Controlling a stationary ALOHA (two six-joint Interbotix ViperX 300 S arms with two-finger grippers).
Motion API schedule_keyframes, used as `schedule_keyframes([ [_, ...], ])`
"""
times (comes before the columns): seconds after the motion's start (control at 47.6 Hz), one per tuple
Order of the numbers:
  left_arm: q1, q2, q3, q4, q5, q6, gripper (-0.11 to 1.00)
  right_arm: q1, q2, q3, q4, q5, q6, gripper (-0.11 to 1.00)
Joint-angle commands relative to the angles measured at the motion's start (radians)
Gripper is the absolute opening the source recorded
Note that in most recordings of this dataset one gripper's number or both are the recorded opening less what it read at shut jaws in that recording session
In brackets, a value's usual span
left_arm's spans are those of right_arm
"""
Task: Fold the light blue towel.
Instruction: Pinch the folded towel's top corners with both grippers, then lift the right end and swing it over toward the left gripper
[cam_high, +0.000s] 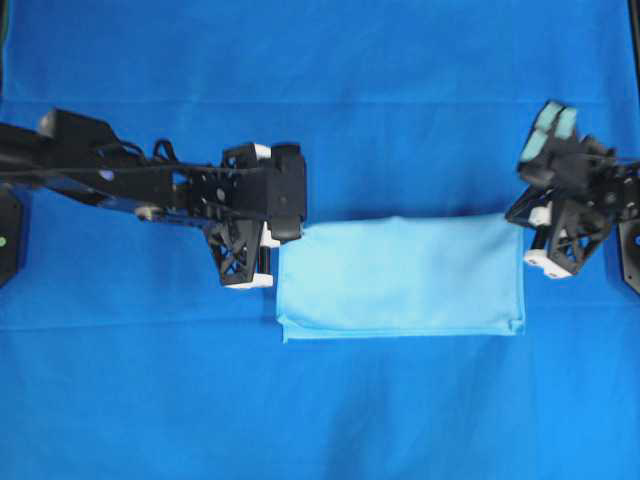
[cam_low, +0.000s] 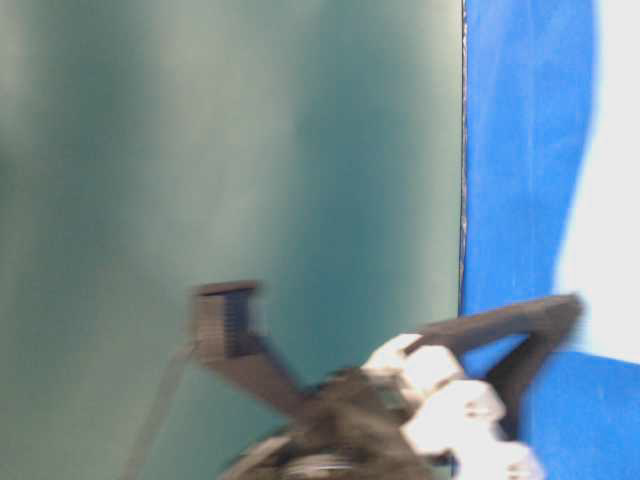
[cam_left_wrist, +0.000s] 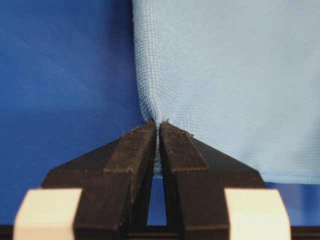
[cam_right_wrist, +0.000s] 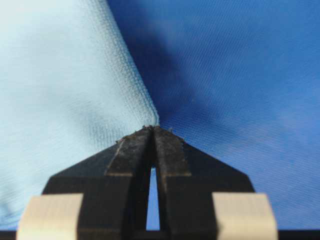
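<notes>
Your light blue towel (cam_high: 400, 277) has one edge held up off the table (cam_high: 320, 420), left claw (cam_left_wrist: 158, 125) and right claw (cam_right_wrist: 152, 129) each pinching a corner.

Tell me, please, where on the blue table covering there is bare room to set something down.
Bare covering spans the whole strip below the light blue towel, and the strip above it too. It is crowded at the towel's two ends, where the left gripper and right gripper pinch it.
</notes>
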Motion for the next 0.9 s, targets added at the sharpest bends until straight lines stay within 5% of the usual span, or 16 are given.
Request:
schedule_keyframes([
  [0.0,-0.006,-0.083,-0.040,-0.002,0.048,0.000,0.02,0.020,-0.086,-0.037,0.002,0.060,0.003,0.01],
  [0.252,-0.021,-0.202,-0.075,-0.002,0.095,0.012,0.02,0.100,-0.270,-0.100,0.000,0.195,0.014,0.01],
  [0.546,-0.029,-0.247,-0.060,0.000,0.072,0.012,0.02,0.094,-0.290,-0.104,-0.028,0.206,0.025,0.01],
  [0.882,-0.084,-0.232,-0.020,0.000,-0.083,0.011,0.02,-0.103,-0.255,-0.107,-0.206,0.190,0.121,0.01],
])
